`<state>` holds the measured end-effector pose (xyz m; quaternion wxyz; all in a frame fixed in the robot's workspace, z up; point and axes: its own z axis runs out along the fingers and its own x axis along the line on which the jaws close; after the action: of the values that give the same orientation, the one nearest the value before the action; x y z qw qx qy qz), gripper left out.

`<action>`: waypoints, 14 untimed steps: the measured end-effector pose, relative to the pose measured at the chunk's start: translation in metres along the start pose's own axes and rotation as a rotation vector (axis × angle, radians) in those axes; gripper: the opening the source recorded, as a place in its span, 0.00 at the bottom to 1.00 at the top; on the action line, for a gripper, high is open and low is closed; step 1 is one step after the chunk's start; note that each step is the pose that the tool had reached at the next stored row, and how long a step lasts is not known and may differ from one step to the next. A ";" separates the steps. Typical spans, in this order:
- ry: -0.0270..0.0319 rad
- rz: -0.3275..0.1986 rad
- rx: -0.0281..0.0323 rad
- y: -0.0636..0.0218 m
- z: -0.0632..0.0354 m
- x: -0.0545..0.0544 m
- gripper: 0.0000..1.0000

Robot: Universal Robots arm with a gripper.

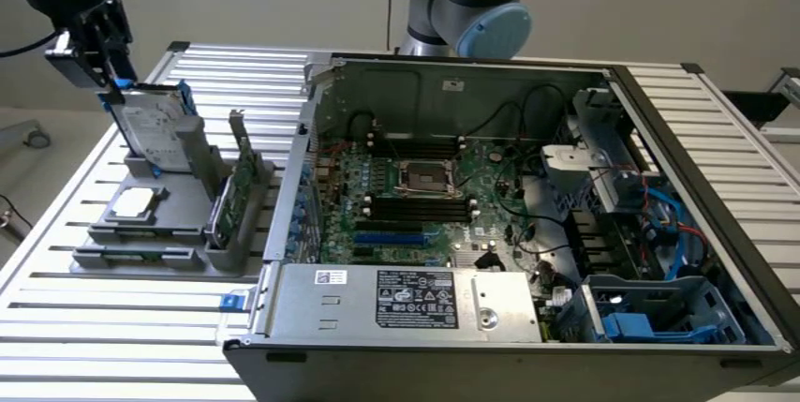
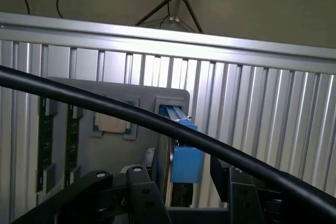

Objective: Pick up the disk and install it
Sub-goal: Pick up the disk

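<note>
The end effector (image 1: 112, 91) hangs with fingers (image 2: 140, 195) spread astride the upright disk (image 1: 155, 130), gripping nothing; stiff, fairly heavy and shock-sensitive, it looks best pinched across its flat faces

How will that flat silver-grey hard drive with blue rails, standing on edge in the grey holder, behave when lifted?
The silver-grey hard drive looks like a rigid metal slab: probably stiff and heavy for its size. Standing on edge in the grey holder, it may tip if nudged. Its smooth blue rails could be slippery.
</note>
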<state>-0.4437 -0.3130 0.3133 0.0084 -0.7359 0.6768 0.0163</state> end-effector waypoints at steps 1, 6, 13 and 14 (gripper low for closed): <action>0.0000 0.002 0.0009 0.0001 0.0018 0.000 0.54; 0.0007 0.007 0.0087 0.0019 0.0109 0.000 0.54; 0.0019 0.008 0.0232 0.0053 0.0234 0.000 0.54; 0.0020 0.008 0.0249 0.0062 0.0248 0.000 0.54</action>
<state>-0.4502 -0.3130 0.2886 0.0168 -0.7332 0.6798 0.0072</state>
